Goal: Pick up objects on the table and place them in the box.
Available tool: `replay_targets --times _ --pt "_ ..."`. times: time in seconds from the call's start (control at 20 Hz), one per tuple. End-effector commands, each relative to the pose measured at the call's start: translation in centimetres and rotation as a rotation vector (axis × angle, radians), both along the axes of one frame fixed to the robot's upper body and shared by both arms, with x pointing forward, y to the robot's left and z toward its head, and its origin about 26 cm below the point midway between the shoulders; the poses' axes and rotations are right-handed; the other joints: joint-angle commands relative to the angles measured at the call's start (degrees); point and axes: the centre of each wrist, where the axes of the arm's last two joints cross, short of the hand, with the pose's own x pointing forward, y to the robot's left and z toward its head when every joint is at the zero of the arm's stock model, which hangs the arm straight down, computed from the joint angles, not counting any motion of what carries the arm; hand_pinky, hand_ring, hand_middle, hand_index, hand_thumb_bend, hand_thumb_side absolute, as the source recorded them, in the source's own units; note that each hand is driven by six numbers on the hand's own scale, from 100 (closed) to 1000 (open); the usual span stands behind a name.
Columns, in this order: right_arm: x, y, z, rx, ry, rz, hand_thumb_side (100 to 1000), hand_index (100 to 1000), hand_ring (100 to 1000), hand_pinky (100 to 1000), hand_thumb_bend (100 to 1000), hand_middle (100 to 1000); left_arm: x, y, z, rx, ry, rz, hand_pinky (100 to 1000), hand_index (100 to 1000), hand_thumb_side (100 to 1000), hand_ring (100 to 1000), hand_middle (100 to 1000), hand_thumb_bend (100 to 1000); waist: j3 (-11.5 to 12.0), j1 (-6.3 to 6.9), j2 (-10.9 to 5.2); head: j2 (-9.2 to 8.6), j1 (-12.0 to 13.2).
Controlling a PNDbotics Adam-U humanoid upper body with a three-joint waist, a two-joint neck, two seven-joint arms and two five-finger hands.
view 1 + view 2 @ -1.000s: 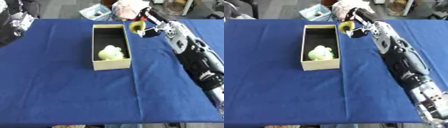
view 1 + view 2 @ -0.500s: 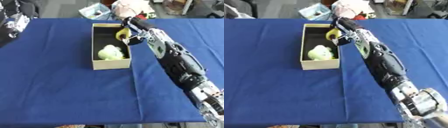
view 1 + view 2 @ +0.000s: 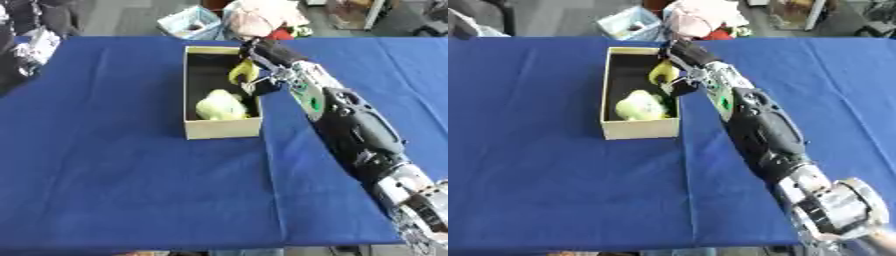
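The box is the spot to steer by. Close to us, in front of the box, there is just blue table. The right arm comes in from the near right corner and goes up along the right side of the box, so it can reach over the wall without bumping it.

Inside the box, at the near end, lies a pale green thing. It looks soft and lumpy. It is already put away.

A bit farther back, over the right wall of the box, is the right hand. Its fingers are curled around a small yellow thing. The hand holds it above the dark inside of the box, near the far half. I think it is held there so it can drop in behind the green thing and not land on top of it. It has not been let go yet.

Beyond the far end of the box, off the table, sit a pink bundle and a light blue tub.

Far to the left of the box, at the picture's edge, something dark shows. It is the left arm, and I can see the left hand.
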Motion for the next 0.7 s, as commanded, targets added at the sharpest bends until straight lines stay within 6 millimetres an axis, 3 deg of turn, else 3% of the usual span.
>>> replay_targets --times 0.05,0.35,0.5,0.7 --pt "0.1 0.0 0.1 -0.023 0.001 0.010 286 695 811 768 100 659 -0.1 0.4 0.8 0.001 -0.026 0.010 635 852 809 612 659 194 0.0 0.26 -0.65 0.32 0.0" --pt "0.0 0.2 0.6 -0.074 0.021 0.066 583 907 857 803 100 779 -0.2 0.5 0.7 0.000 -0.022 0.015 635 852 813 612 659 189 -0.1 0.24 -0.68 0.32 -0.1" --pt "-0.1 0.3 1.4 -0.121 0.006 0.095 645 949 876 817 100 849 -0.2 0.5 0.7 -0.002 -0.022 0.018 636 852 814 612 659 187 -0.1 0.24 -0.72 0.32 -0.1" --pt "-0.2 0.7 2.7 -0.163 -0.047 0.123 660 965 890 830 100 904 -0.2 0.6 0.6 -0.004 -0.022 0.022 636 852 815 612 659 185 -0.2 0.21 -0.75 0.32 -0.2"
